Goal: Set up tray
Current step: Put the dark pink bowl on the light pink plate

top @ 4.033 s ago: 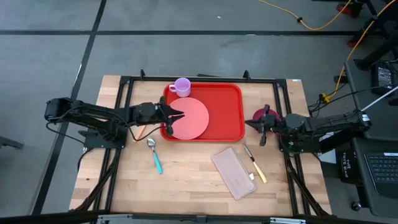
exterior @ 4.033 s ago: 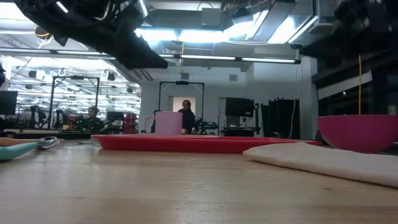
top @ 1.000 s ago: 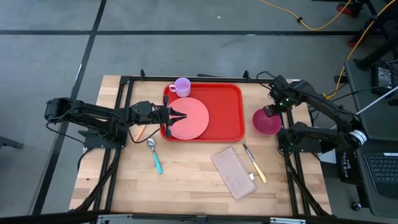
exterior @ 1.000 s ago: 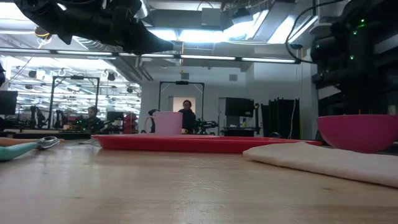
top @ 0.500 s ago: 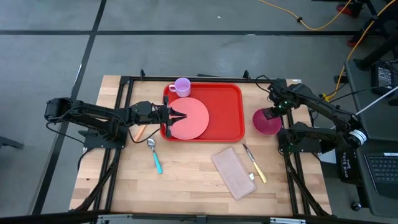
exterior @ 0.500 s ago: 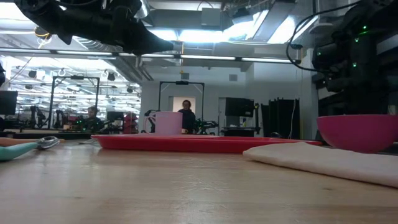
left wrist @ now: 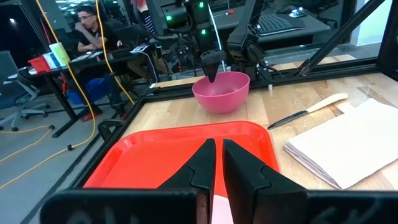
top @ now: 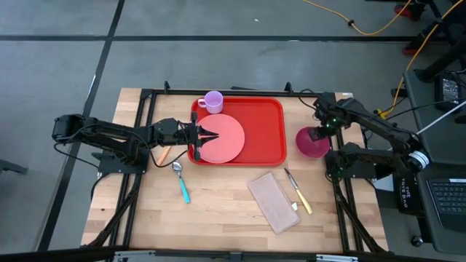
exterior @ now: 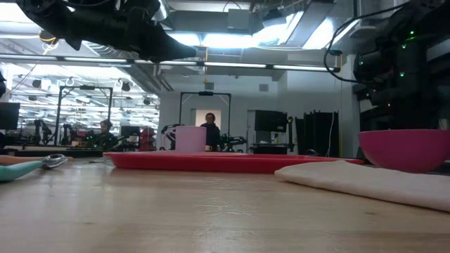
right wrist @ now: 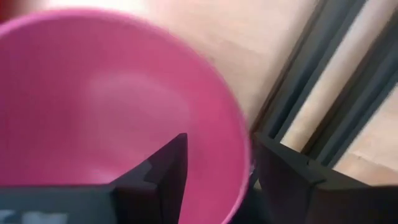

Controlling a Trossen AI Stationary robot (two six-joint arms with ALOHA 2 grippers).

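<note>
Tray (top: 255, 135) is your landmark: left gripper (top: 207, 135), fingers pressed together, hovers above its pink plate (top: 226, 138), while right gripper (top: 313, 134) straddles, spread, the bowl (top: 313, 144) rim beside it.

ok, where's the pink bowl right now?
In the high view the pink bowl sits on the table's right side, just right of the red tray, under the right pincer.
</note>
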